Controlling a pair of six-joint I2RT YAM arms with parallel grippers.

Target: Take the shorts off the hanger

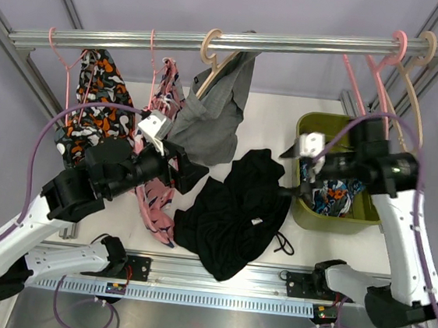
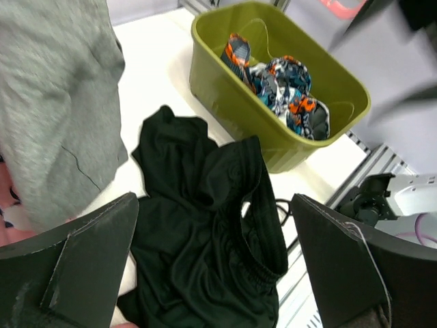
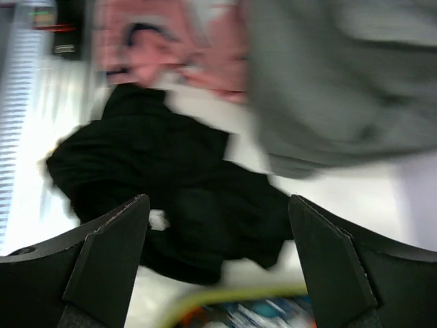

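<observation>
Grey shorts hang from a beige hanger on the rail, seen also as grey shorts and grey shorts. Black shorts lie crumpled on the table. Patterned shorts hang on a pink hanger at the left. Another patterned pair lies in the green bin. My left gripper is open beside the grey shorts, above the black shorts. My right gripper is open over the bin's left edge, facing the black shorts, holding nothing.
Pink patterned cloth hangs on a second pink hanger between the patterned and grey shorts. Empty pink and beige hangers hang at the rail's right end. The green bin stands at the right. A metal frame surrounds the table.
</observation>
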